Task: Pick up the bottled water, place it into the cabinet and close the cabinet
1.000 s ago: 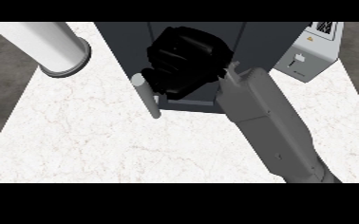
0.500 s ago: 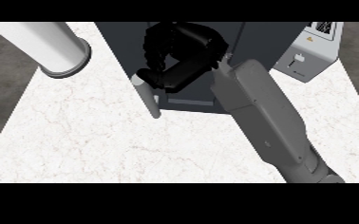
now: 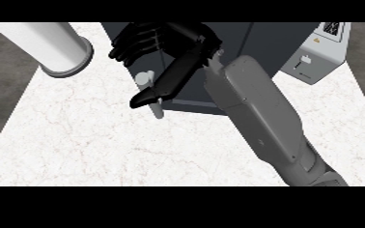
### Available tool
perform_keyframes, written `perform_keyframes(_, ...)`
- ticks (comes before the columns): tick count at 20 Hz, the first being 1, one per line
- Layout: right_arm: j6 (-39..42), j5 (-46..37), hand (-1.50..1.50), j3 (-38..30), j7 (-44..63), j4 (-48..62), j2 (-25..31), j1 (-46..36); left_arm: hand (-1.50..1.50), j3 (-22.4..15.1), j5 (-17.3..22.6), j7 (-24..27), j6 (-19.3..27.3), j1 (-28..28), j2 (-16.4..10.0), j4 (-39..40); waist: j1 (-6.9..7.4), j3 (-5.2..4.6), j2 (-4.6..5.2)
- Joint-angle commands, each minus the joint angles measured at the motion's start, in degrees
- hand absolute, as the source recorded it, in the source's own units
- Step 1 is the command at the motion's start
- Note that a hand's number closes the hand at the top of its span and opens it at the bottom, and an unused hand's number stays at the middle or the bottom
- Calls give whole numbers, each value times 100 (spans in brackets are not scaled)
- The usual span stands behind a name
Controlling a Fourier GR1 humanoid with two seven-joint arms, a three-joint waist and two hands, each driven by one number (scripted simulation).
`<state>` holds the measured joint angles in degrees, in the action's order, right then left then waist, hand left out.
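Right hand (image 3: 160, 46): held over the front left corner of the cabinet (image 3: 278, 38), reached in from the lower right on its grey forearm (image 3: 257, 111)
Hand state: the fingers (image 3: 132, 46) are stretched out to the left and nothing is seen inside them; the thumb (image 3: 167, 79) is stretched out straight, slanting down and to the left
Bottled water: not seen anywhere on the tabletop (image 3: 107, 145); it is judged to be inside the cabinet or hidden by the hand, and which of the two cannot be told
Key relation: the pale handle (image 3: 145, 79) is crossed by the thumb near the thumb's tip, with its long axis running up and down the view and slightly tilted
Door: whether it is ajar or shut cannot be told from above
Nearer hand: only the right hand is near the handle; the left hand is not shown
Step judged: closing the cabinet, the door to be pressed from the handle side
Other things: a pale cylinder (image 3: 53, 46) at the upper left, a grey box (image 3: 317, 53) beside the cabinet
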<state>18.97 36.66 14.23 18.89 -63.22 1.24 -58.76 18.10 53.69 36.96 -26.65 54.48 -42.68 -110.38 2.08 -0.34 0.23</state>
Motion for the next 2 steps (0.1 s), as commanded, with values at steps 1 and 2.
perform_keyframes(1,-595,-286,-150,-834,-443,499,376,-949,-150,-146,-46,-66,-15,-258,41,23,-9,23,50)
perform_keyframes(2,-589,-260,-150,-848,-456,364,420,-824,-150,-105,-144,10,-103,-247,91,105,-35,24,16)
